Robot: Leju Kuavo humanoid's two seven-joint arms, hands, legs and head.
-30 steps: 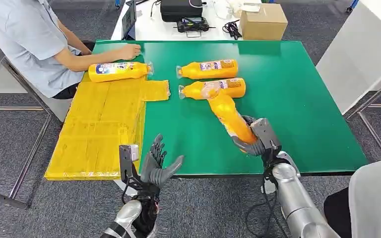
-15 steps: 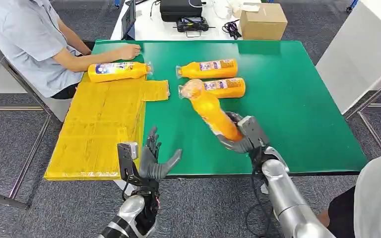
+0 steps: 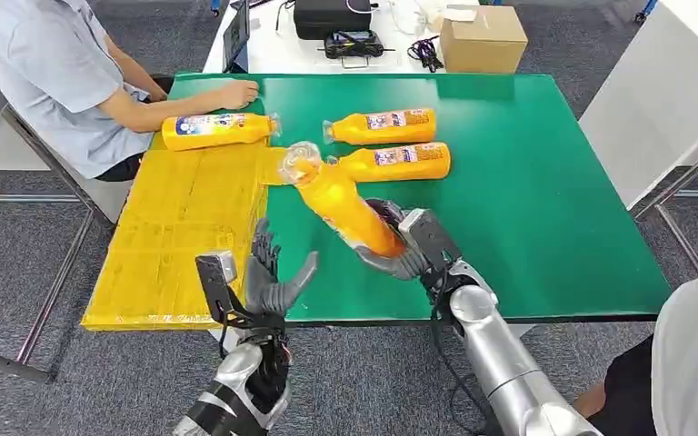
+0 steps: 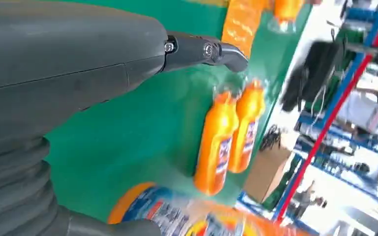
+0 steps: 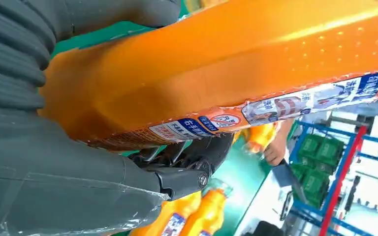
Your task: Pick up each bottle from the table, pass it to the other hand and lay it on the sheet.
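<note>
Right robot hand [image 3: 398, 247] grips the base end of an orange bottle [image 3: 341, 204], fingers wrapped around the body; the bottle is lifted off the green counter [image 3: 545, 200] and tilts up toward the far left, its clear cap end above the near edge of the yellow sheet's [image 3: 182, 227] small flap. In the right wrist view the held bottle's [image 5: 236, 69] label strip shows blue and white panels, a red-ringed round symbol and small Chinese characters too fine to read.

Left robot hand [image 3: 268, 289] stands at the near counter edge, just right of the sheet, palm upright, fingers spread and holding nothing; thumb angled right toward the held bottle, apart from it.

Two more orange bottles lie side by side on the far middle of the counter, caps pointing left: the farther one [image 3: 382, 126] and the nearer one [image 3: 398, 162], each with a white-and-blue label whose print is illegible. A fourth bottle [image 3: 218, 130] lies at the far edge of the sheet, cap to the right, blue-and-white label facing up.

A seated person's hand [image 3: 236, 93] rests on the counter's far left corner. A cardboard box [image 3: 482, 38] stands on the white table beyond.
</note>
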